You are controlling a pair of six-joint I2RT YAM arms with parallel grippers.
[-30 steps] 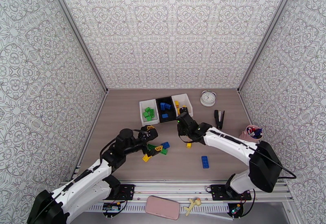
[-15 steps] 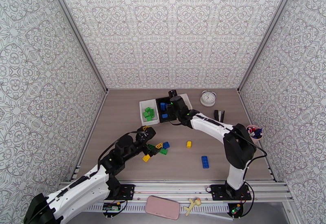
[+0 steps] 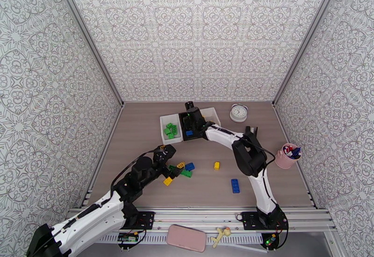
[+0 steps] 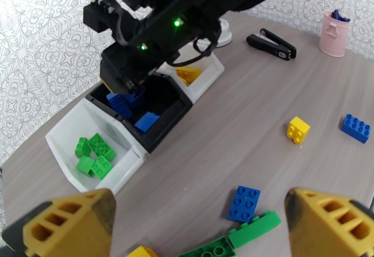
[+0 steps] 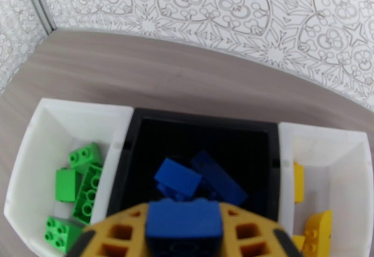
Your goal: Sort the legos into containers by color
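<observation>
My right gripper (image 5: 183, 234) is shut on a blue lego (image 5: 183, 219) and hangs over the black container (image 5: 202, 118), which holds a few blue legos (image 5: 177, 176). Green legos (image 5: 77, 178) lie in the left white container (image 5: 70, 109); yellow ones (image 5: 318, 227) lie in the right white container (image 5: 327, 134). From above, the right gripper (image 3: 189, 123) is over the black container (image 3: 183, 134). My left gripper (image 3: 170, 160) stands open above a loose pile: a blue square lego (image 4: 244, 202), green legos (image 4: 233, 239) and a yellow lego (image 3: 167, 181). A yellow lego (image 3: 216, 165) and a long blue lego (image 3: 235, 185) lie apart.
A white clock (image 3: 239, 112) stands at the back right, a black stapler (image 4: 271, 45) beside the right arm, and a pink pen cup (image 3: 287, 156) near the right wall. A pink phone (image 3: 186, 238) and a wooden figure (image 3: 220, 235) rest on the front rail.
The right arm moved further over the black container, carrying the blue lego. The left gripper drew slightly to the left, still open.
</observation>
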